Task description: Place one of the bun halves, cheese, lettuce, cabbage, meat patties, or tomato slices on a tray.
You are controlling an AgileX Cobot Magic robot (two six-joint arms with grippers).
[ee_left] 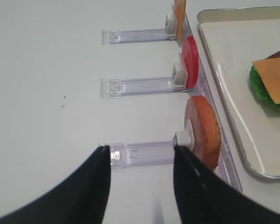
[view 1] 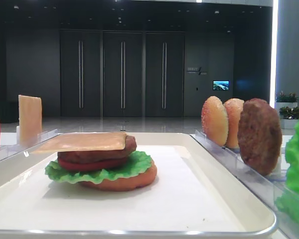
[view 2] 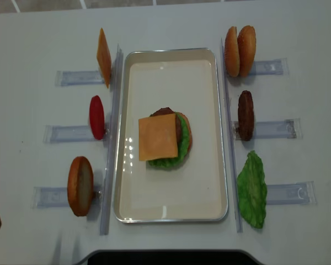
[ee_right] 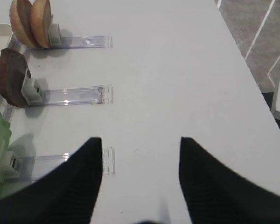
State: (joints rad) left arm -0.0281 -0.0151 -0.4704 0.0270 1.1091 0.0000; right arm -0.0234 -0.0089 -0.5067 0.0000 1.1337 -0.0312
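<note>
The cream-white tray [view 2: 223, 138] lies in the middle of the table. On it is a stack: a bun half [view 1: 127, 182] at the bottom, then lettuce [view 1: 135, 167], a tomato slice [view 1: 92, 164], a meat patty [view 1: 107, 154] and a square of cheese [view 2: 158, 137] on top. My left gripper [ee_left: 140, 151] hovers open over the end of a clear rack, left of the tray, with nothing between its fingers. A standing bun half [ee_left: 203, 130] is just to its right. My right gripper [ee_right: 141, 144] hangs open over bare table, right of the tray.
Clear racks flank the tray. The left ones hold a cheese slice [view 2: 103, 57], a tomato slice [view 2: 96, 117] and a bun half [view 2: 80, 185]. The right ones hold two bun halves [view 2: 240, 51], a patty [view 2: 245, 115] and a lettuce leaf [view 2: 252, 189]. The table's right edge [ee_right: 252, 74] is close.
</note>
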